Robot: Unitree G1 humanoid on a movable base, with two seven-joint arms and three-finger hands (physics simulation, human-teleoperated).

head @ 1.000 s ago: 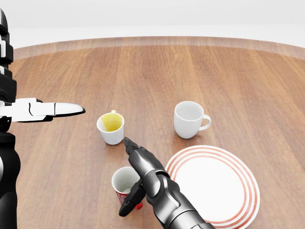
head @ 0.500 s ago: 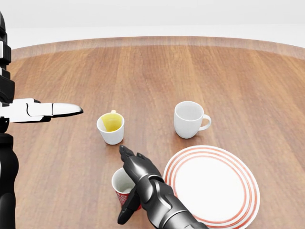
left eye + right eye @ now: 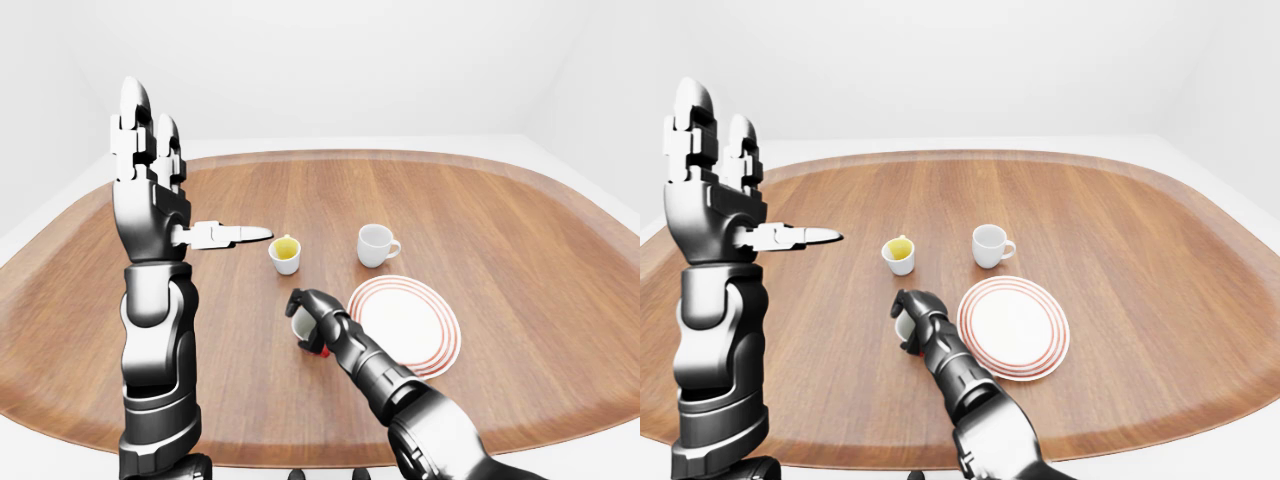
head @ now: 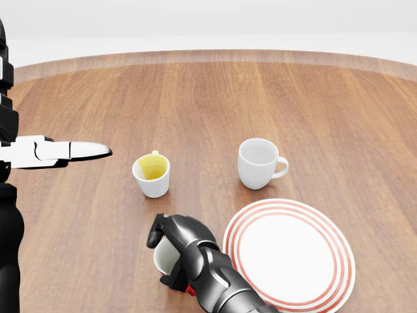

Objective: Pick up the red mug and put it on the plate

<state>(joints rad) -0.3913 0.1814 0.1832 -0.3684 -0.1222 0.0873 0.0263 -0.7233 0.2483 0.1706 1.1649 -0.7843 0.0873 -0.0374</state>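
The red mug [image 4: 163, 259], white inside, stands on the wooden table [image 4: 215, 98] at the lower middle of the head view, just left of the plate. My right hand [image 4: 171, 251] has its fingers curled round the mug's rim and side and hides most of it. The white plate [image 4: 293, 254] with red rings lies right of the mug and has nothing on it. My left hand [image 3: 180, 185] is raised high over the table's left side, away from everything, with fingers straight up and thumb out.
A small white cup with a yellow inside [image 4: 152, 175] stands above the red mug. A white mug with a handle [image 4: 258, 163] stands above the plate. The table's curved far edge runs along the top of the head view.
My right hand has drawn back a little and its fingers, stretched out over the mug before, have closed round it. The mug stands in the same spot. The left hand has barely moved.
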